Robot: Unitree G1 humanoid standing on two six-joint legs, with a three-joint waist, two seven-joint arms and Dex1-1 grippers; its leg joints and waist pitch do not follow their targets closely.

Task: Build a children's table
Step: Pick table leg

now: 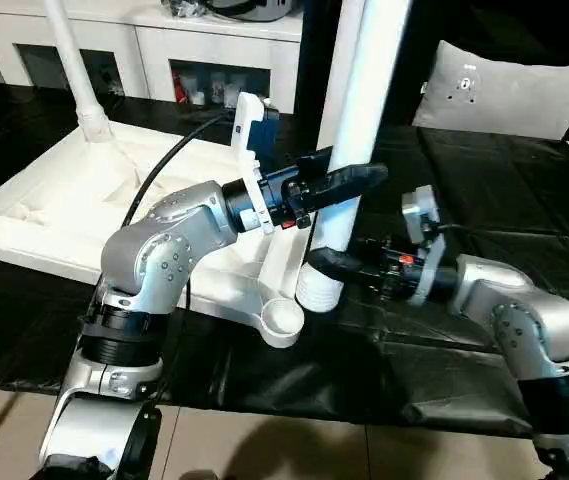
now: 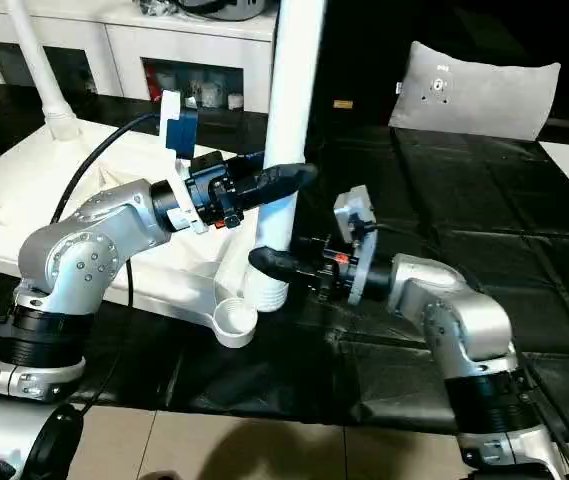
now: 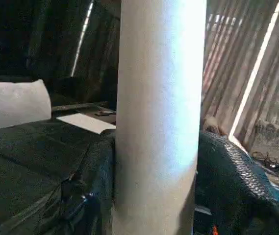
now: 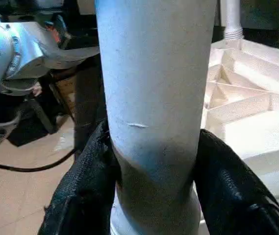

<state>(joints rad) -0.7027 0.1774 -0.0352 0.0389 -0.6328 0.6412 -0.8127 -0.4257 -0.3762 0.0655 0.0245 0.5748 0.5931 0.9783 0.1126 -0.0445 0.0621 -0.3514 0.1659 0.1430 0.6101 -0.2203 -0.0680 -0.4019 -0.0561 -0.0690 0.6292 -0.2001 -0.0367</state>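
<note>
The white table top (image 1: 34, 225) lies underside up on the black surface, ribs showing. One white leg (image 1: 72, 60) stands in its far left corner socket. A second leg (image 1: 372, 70) is upright just beside the empty front corner socket (image 1: 284, 322), its ribbed end (image 1: 319, 290) low by the rim. My left gripper (image 1: 356, 180) is shut on this leg at mid height, a finger (image 3: 92, 186) on each side. Lower down, my right gripper (image 1: 330, 263) is shut on the same leg near its base, its fingers (image 4: 88, 191) hugging it.
A grey cushion (image 1: 504, 85) lies at the back right on the black surface (image 1: 504, 210). A white glass-door cabinet (image 1: 164, 45) runs along the back. The surface's front edge drops to a tiled floor (image 1: 294, 445).
</note>
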